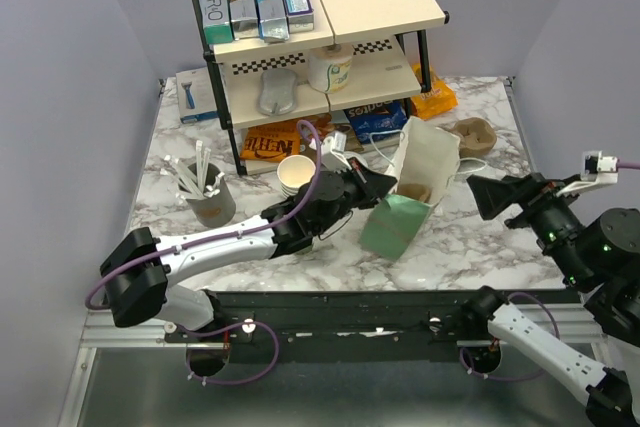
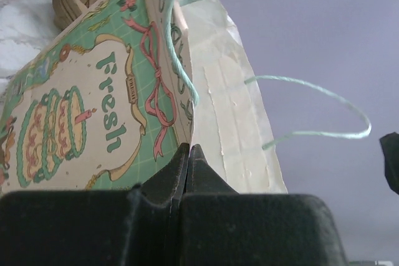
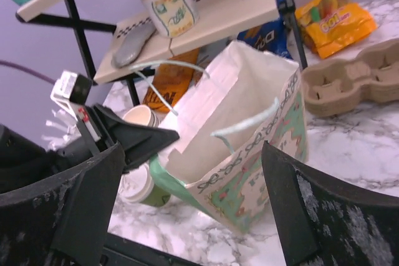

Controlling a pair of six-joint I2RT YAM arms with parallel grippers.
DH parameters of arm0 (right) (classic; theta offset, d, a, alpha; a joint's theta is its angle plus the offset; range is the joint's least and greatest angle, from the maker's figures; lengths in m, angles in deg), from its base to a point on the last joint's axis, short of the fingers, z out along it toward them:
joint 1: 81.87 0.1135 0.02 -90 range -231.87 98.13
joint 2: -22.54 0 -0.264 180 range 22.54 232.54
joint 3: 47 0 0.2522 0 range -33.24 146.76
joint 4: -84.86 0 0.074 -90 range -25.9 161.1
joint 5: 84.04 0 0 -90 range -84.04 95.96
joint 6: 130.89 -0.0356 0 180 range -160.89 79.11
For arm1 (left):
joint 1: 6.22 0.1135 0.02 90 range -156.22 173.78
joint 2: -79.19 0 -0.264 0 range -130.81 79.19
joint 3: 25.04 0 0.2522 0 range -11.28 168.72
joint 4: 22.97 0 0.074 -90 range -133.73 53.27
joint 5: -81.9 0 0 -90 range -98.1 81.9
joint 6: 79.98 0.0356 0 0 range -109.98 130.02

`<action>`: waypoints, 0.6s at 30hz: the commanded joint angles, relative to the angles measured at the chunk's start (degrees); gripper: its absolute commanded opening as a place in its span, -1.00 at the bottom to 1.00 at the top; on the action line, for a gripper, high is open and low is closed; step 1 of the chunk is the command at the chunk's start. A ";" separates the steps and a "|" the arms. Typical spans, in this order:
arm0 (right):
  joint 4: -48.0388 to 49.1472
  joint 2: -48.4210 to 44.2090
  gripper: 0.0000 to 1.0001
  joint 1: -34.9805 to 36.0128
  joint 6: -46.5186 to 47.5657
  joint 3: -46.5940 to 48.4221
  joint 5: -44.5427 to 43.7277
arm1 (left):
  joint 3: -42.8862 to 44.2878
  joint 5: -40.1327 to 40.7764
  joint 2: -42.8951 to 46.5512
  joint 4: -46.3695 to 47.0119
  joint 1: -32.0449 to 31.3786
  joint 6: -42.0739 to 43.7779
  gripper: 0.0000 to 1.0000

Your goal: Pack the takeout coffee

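Observation:
A paper bag [image 1: 408, 209] with a green printed front stands tilted at the table's middle, its mouth open and its string handles up. My left gripper [image 1: 378, 185] is shut on the bag's upper edge [image 2: 189, 130], fingertips pinching the paper. The takeout coffee [image 3: 140, 186], a small green-sided cup with a white lid, stands on the table just left of the bag [image 3: 249, 135], under the left gripper's fingers [image 3: 134, 140]. The top view does not show it. My right gripper [image 1: 495, 199] hangs open to the right of the bag, holding nothing [image 3: 193, 172]. The bag's inside shows something brown.
A stack of lidless cups [image 1: 297, 175] stands behind the left arm. The brown cup carrier [image 1: 472, 135] lies behind the bag on the right. A grey cup with stirrers [image 1: 211, 199] stands at the left. The shelf rack [image 1: 320, 47] and snack bags [image 1: 433, 97] fill the back.

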 commanded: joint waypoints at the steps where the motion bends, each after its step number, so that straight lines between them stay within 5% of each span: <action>1: -8.37 7.06 1.00 0.14 -3.00 3.65 -6.69 | 1.75 6.39 -1.54 -2.14 -1.04 -9.12 -1.00; 4: -15.41 11.55 1.00 0.14 -10.82 3.22 -7.31 | 3.23 12.80 -2.16 -4.60 -3.76 -8.96 -1.00; 9: -8.04 13.48 1.00 0.23 -12.68 -2.75 -3.01 | 6.93 22.12 -2.51 -7.85 -7.72 -4.83 -1.00; 14: -12.60 19.81 0.99 0.14 -15.13 -3.46 -3.62 | 7.02 24.59 -3.13 -8.30 -8.69 -5.97 -1.00; 16: -10.68 20.35 0.91 0.14 -14.44 -5.73 -2.05 | 6.93 25.21 -3.48 -8.12 -8.95 -6.15 -1.00; 18: -7.69 20.44 0.54 0.14 -13.56 -6.54 -0.90 | 7.11 25.04 -3.83 -8.04 -9.21 -5.98 -1.00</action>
